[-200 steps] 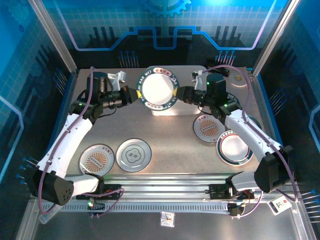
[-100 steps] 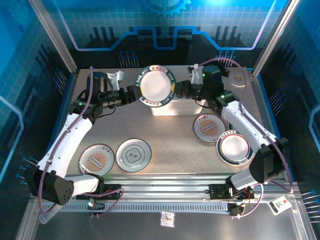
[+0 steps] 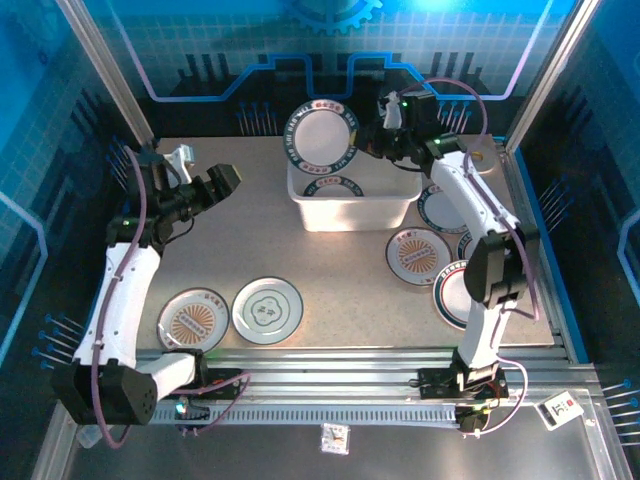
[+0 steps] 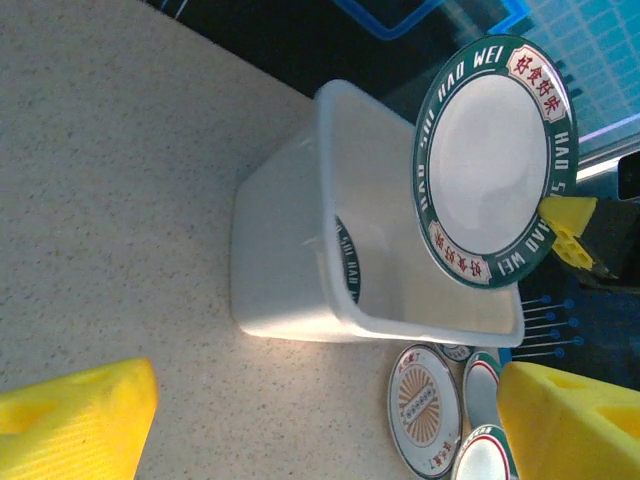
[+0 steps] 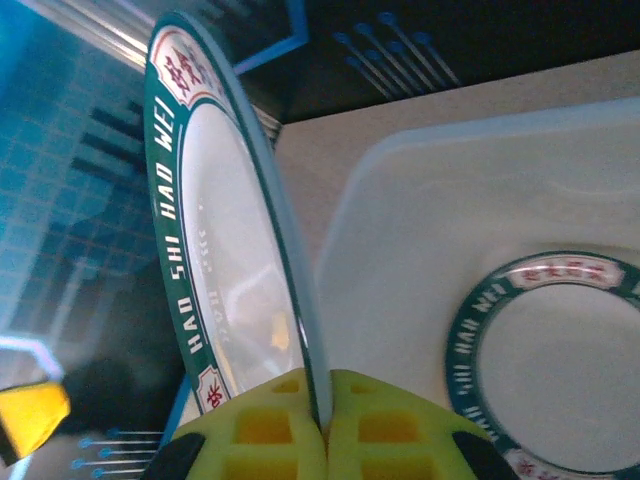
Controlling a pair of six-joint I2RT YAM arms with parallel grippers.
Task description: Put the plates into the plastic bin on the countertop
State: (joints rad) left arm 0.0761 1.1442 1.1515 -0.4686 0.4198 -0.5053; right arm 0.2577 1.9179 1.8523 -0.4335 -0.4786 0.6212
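Plate [image 3: 322,138] is pinched by its rim in the right fingers [image 5: 280,430], on edge with its face near vertical. The plastic bin [image 3: 350,214] sits just below those fingers, with a second plate [image 3: 333,186] flat inside. Left fingers [image 4: 80,420] are spread wide, empty, well apart. The right arm probably needs to tilt the plate flat before release.

- 2-arm robot lab cell, enclosed by blue printed walls [image 3: 40,150] and a metal frame [image 3: 105,75].
- Left arm [image 3: 118,290] and right arm [image 3: 470,200] bolted at the speckled countertop's [image 3: 340,270] near edge.
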